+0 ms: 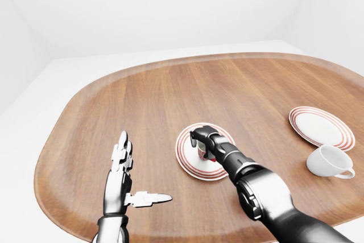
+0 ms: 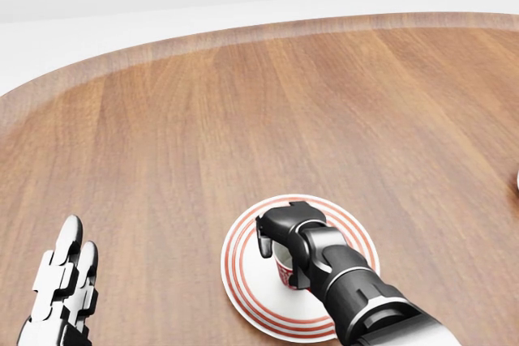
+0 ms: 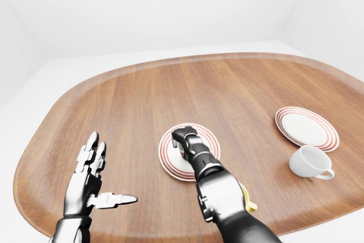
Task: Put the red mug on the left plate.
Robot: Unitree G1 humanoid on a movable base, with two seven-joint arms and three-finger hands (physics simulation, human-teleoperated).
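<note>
Two hands show over the wooden table (image 1: 170, 92), which fills most of each view with its rounded rim. Nearest, at the lower left of the left-eye view, the left hand (image 1: 121, 169) hovers above bare wood with its fingers close together and its thumb stuck out to the right, holding nothing. Just right of it, the right arm comes up from the bottom edge and ends at the right hand (image 2: 284, 237), whose dark fingers curl together down around the red mug (image 2: 285, 269); only a strip of the mug's red and white side peeks out below the hand, so most of it is hidden. That mug stands on the left plate (image 2: 243, 273), a white plate with red rings, near the plate's middle in the head view; whether its base rests on the plate or is held just above it cannot be told. A small yellow thing (image 3: 248, 200) shows beside the right forearm in the right-eye view, too hidden to name. Farther right, a white cup (image 1: 330, 161) stands upright on the table, and just beyond it sits a second ringed plate (image 1: 321, 127), well apart from the left plate.
</note>
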